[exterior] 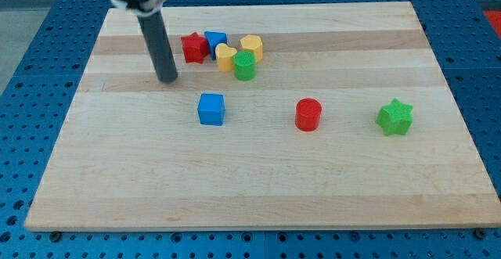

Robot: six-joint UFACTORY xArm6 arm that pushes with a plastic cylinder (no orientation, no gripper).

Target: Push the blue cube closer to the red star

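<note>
The blue cube (210,109) sits on the wooden board left of centre. The red star (194,48) lies near the view's top, above the cube and slightly to its left. My tip (167,80) is on the board to the left of and a little above the blue cube, and below-left of the red star. It touches no block.
Beside the red star is a cluster: a second blue block (215,40), a yellow heart-like block (225,57), a yellow hexagon-like block (251,47) and a green cylinder (245,66). A red cylinder (308,114) and a green star (394,117) lie to the right.
</note>
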